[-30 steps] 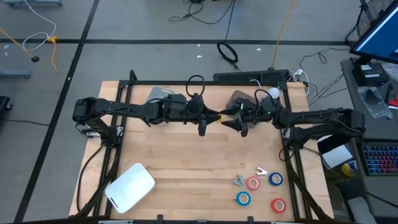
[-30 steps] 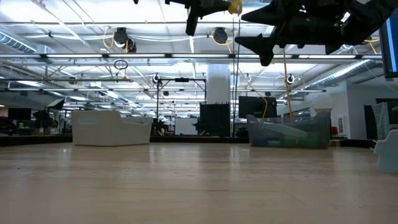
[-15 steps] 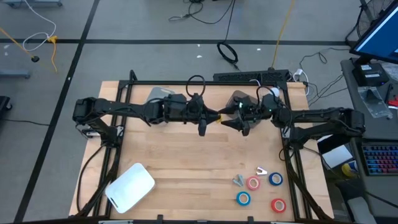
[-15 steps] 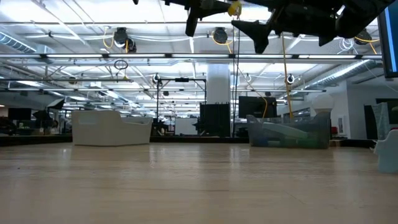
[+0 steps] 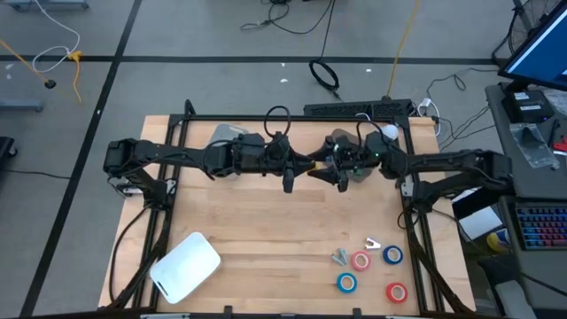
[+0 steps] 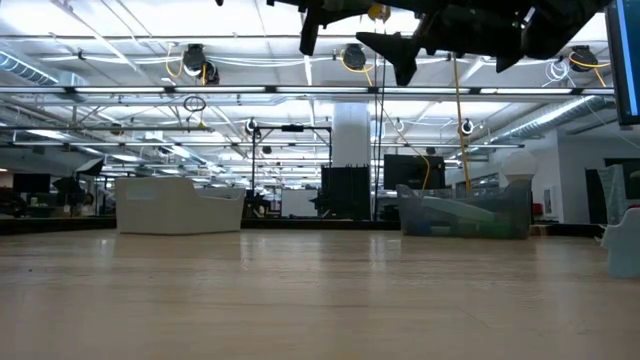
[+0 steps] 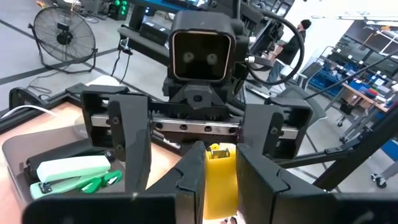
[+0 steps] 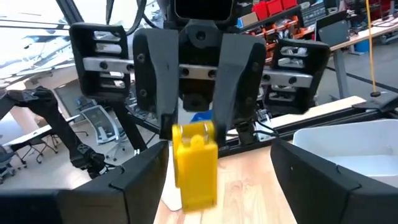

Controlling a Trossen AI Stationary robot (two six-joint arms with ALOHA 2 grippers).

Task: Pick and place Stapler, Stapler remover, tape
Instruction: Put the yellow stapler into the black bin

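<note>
High over the middle of the table my left gripper (image 5: pixel 304 166) is shut on a small yellow blocky thing (image 8: pixel 194 165); which of the task's things it is I cannot tell. My right gripper (image 5: pixel 322 172) faces it, open wide, with its fingers on either side of the yellow thing and gaps between. Red and blue tape rolls (image 5: pixel 360 261) lie flat on the wood at the near right. A pale green stapler (image 7: pixel 71 168) lies in a clear bin (image 5: pixel 341 140) at the far side, with a small green thing (image 7: pixel 93 183) beside it. My left gripper pinches the yellow thing between its two fingers (image 7: pixel 186 180), which lie level and point toward the table's right. Its end near the fingertips (image 8: pixel 189 134) is the part held. The thing sticks out past the fingertips, lifted clear, high above the table.
A white container (image 5: pixel 186 266) sits at the near left. A second bin (image 5: pixel 229 133) stands at the far side behind my left arm. Two small metal claw pieces (image 5: pixel 341 257) lie by the tape rolls. A black frame (image 5: pixel 168 190) borders the table.
My right gripper has gone up and toward the table's left, closer to my left gripper, and stays open; its fingers now stand around the yellow thing. My left gripper has kept its hold.
</note>
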